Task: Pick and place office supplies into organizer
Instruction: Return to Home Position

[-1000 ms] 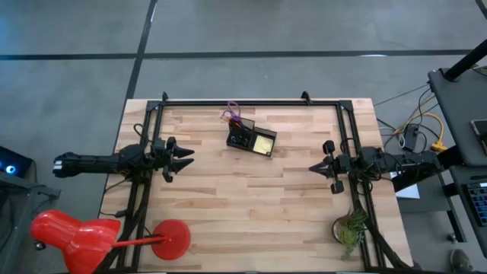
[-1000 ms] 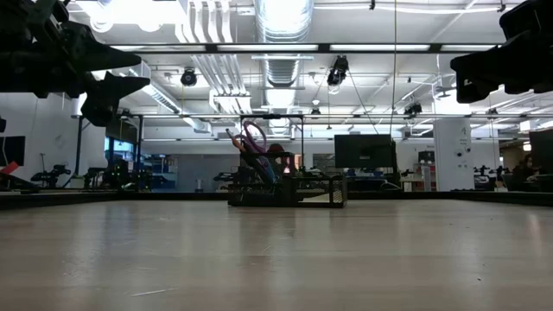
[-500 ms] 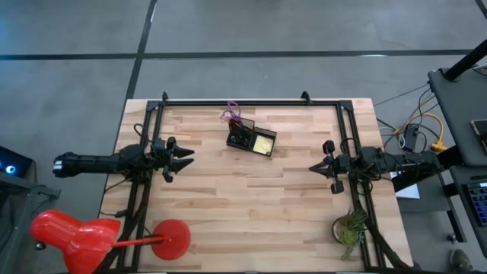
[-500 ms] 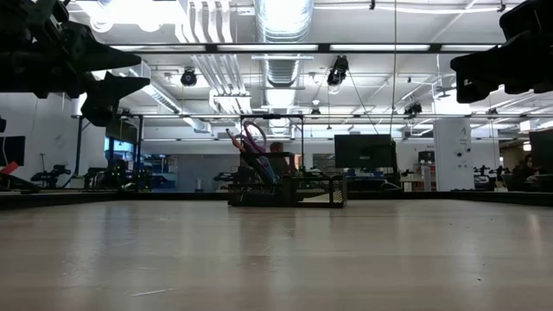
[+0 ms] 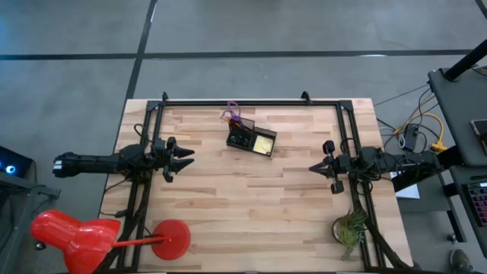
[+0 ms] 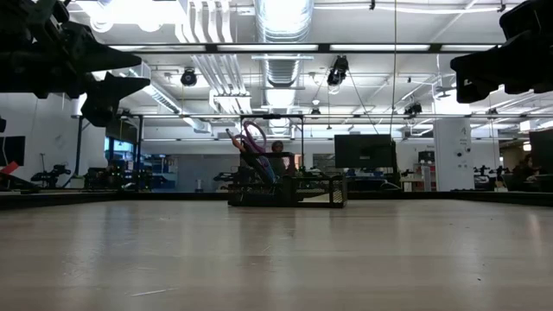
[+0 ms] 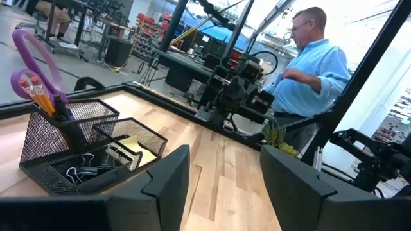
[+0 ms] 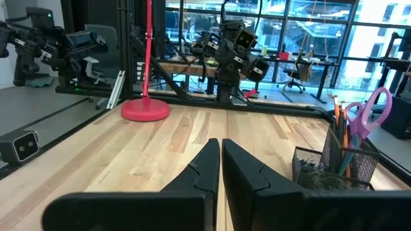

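The black mesh organizer (image 5: 251, 139) stands on the table toward its far middle. In it the purple-handled scissors (image 7: 35, 61) and orange pencils (image 7: 40, 96) stand upright, handles up, in the tall cup. The yellow sticky-note pad (image 5: 264, 143) lies in a low compartment, with dark clips (image 7: 96, 168) in another. My left gripper (image 5: 185, 157) hovers open above the table's left side. My right gripper (image 5: 313, 168) hovers shut above the right side. Both point at the middle and hold nothing.
A red lamp-like object has its round base (image 5: 172, 237) on the table's near-left corner. A green plant (image 5: 350, 230) stands at the near-right corner. Bare wood lies between the grippers. A person in a light blue shirt (image 7: 308, 70) stands beyond the table's right side.
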